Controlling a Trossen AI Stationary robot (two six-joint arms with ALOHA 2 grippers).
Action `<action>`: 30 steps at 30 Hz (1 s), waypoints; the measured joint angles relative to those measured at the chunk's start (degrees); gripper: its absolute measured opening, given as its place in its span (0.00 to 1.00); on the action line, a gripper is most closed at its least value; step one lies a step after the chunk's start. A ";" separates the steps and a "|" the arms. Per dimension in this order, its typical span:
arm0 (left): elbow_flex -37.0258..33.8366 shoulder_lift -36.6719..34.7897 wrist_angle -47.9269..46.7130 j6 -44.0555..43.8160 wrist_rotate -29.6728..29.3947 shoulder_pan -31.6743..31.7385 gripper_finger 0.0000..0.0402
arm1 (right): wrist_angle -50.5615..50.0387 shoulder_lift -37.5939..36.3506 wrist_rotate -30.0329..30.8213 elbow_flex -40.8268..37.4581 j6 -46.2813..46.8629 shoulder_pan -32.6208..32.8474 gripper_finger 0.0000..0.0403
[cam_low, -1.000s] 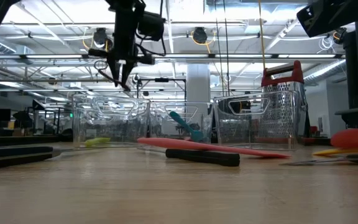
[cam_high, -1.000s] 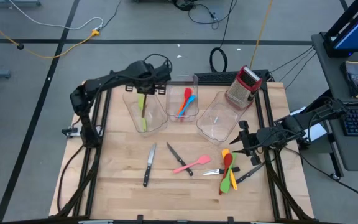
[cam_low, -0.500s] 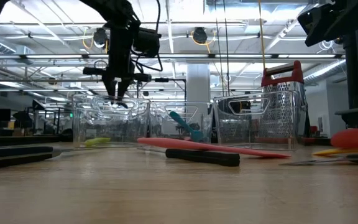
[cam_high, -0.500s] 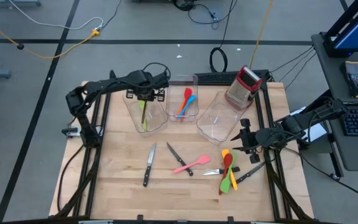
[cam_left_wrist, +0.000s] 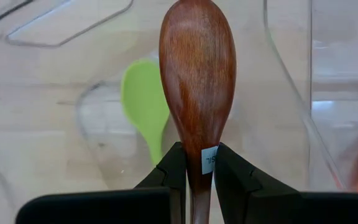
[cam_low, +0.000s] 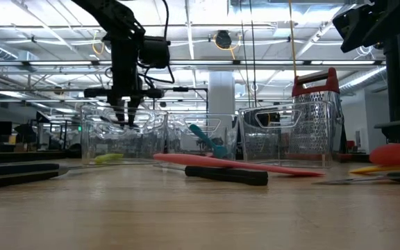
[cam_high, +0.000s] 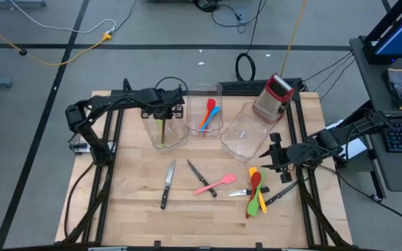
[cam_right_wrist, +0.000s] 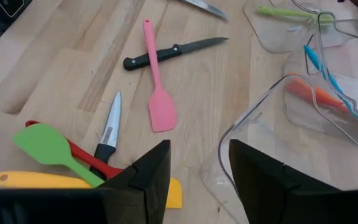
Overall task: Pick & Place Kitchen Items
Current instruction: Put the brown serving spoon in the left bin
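- The left hand [cam_high: 160, 111], clamped on the handle of a brown wooden spoon [cam_left_wrist: 197, 93], has come back and down over half a second: it now hangs over the leftmost clear bin [cam_high: 179, 139], lower than before, handle of the spoon pointing into it.
- I judge this the placing step; the spoon is not yet let go, so it is one item nearly delivered.
- The right hand [cam_high: 273, 157] has not moved; it waits with fingers parted and nothing in them above the right side of the desk [cam_high: 131, 209], near the pile of utensils.
- Count in bins: one green spoon [cam_high: 162, 136] in the leftmost; a blue one [cam_high: 213, 111] and an orange one [cam_high: 205, 120] in the middle bin [cam_high: 219, 88]; the third bin [cam_high: 230, 143] looks bare.
- Count on the desk: three black-handled knives for certain, [cam_high: 167, 185], [cam_high: 199, 176] and [cam_high: 239, 192], perhaps a fourth at the pile's right edge; one pink spatula [cam_high: 215, 184]; in the pile, one green spatula [cam_right_wrist: 48, 147], one red [cam_high: 255, 180] and one yellow [cam_right_wrist: 36, 180].
- One red-topped box grater [cam_high: 273, 96] stands behind the bins.
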 joint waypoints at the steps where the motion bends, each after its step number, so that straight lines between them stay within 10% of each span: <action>1: -0.45 0.09 1.03 0.21 -0.02 0.14 0.12 | 0.00 0.01 0.00 0.00 0.00 0.00 0.39; 30: -11.35 0.21 16.18 1.19 2.16 1.06 0.12 | 0.07 0.00 -0.17 0.00 2.99 0.00 0.39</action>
